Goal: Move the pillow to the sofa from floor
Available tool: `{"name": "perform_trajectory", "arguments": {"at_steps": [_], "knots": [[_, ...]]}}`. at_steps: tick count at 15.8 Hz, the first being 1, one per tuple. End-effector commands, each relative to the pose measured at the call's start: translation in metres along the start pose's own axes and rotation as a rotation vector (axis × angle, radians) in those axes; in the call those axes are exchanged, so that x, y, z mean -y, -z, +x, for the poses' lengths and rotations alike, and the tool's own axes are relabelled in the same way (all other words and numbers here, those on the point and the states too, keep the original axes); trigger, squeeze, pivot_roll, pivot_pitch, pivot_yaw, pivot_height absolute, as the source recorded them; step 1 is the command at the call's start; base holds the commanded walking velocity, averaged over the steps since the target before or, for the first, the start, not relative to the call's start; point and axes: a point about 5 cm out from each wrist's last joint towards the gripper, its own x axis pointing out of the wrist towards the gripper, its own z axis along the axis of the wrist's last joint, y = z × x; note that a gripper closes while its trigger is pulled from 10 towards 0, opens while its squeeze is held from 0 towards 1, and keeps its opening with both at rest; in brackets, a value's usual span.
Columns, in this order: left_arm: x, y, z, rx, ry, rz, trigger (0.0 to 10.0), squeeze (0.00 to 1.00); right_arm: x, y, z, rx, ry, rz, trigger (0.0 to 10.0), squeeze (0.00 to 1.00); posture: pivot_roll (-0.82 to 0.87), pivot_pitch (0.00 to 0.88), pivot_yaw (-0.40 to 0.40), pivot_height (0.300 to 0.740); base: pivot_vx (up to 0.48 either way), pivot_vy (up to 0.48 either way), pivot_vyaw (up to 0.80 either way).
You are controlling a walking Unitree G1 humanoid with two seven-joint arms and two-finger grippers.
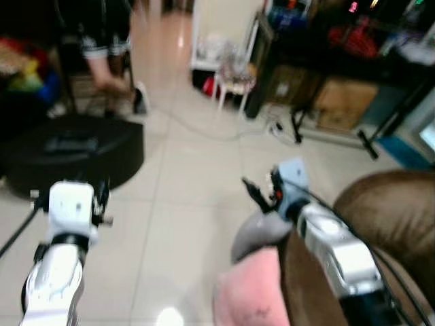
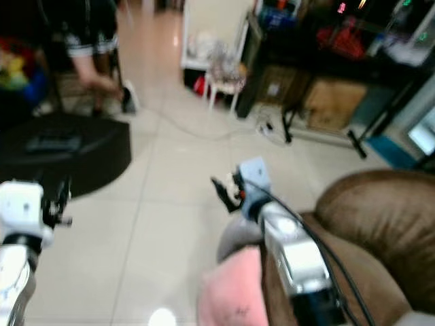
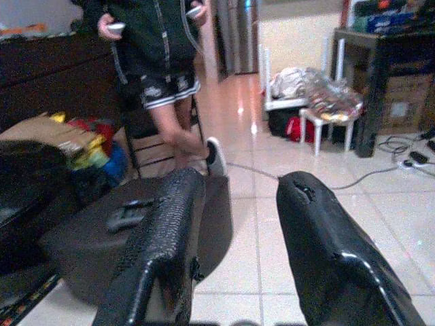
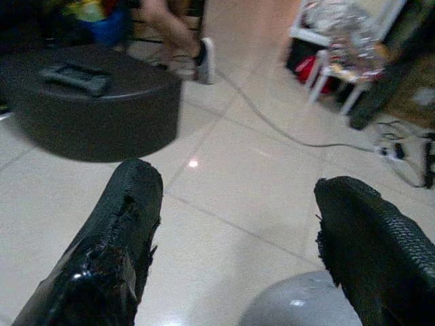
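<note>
Tiled floor [image 1: 183,204], round black ottoman [image 1: 75,153] at 10 o'clock. Pink pillow [image 1: 248,292] at 6 o'clock against brown sofa [image 1: 391,210]. Left gripper [image 3: 234,251] and right gripper [image 4: 238,251]: fingers apart, empty.

Pink pillow [image 1: 248,293] against brown sofa [image 1: 394,210] arm, off floor.

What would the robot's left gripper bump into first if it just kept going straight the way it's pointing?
Probably the low black ottoman, which sits just ahead of the open left gripper. Beyond it stands a person. Depth is hard to judge here, so this is a guess.
</note>
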Motion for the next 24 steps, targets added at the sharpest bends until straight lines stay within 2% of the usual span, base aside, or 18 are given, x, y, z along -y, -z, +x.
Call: {"name": "perform_trajectory", "arguments": {"at_steps": [1,6,9,14,16,17,19,24], "knots": [[0.007,-0.002,0.001,0.007,0.023,-0.015,10.0,0.0,0.012,0.004,-0.004,-0.013,0.044,-0.005,10.0,0.0,0.06,0.0,-0.151,0.74,0.277,0.0,0.0],[0.008,0.0,-0.001,0.004,0.026,-0.012,10.0,0.0,0.013,0.007,-0.005,-0.001,0.102,0.018,10.0,0.0,0.06,0.0,-0.15,0.74,0.274,0.0,0.0],[0.008,-0.001,0.001,0.005,0.072,0.019,10.0,0.0,0.012,0.01,-0.004,0.002,0.133,0.026,10.0,0.0,0.05,0.0,-0.099,0.74,0.162,0.0,0.0],[-0.004,-0.008,0.013,0.021,0.118,0.048,10.0,0.0,0.005,0.024,-0.009,-0.007,0.221,0.093,10.0,0.0,0.01,0.0,0.013,0.74,0.048,0.0,0.0],[-0.009,-0.006,0.016,0.015,0.085,0.038,10.0,0.0,0.006,0.025,-0.01,-0.001,0.242,0.111,10.0,0.0,0.01,0.0,0.017,0.74,0.0,0.0,0.0],[-0.017,0.001,0.016,-0.012,0.026,0.048,10.0,0.0,0.007,0.023,-0.012,0.031,0.272,0.14,10.0,0.0,-0.01,0.0,0.019,0.73,0.0,0.0,0.0],[-0.023,0.005,0.015,-0.03,-0.011,0.062,10.0,0.0,0.009,0.023,-0.013,0.049,0.31,0.157,10.0,0.0,-0.01,0.0,0.015,0.715,0.0,0.0,0.0],[-0.023,0.01,0.012,-0.04,-0.038,0.05,10.0,0.0,0.016,0.026,-0.01,0.039,0.345,0.177,10.0,0.0,0.0,0.0,-0.016,0.68,0.0,0.0,0.0]]}}
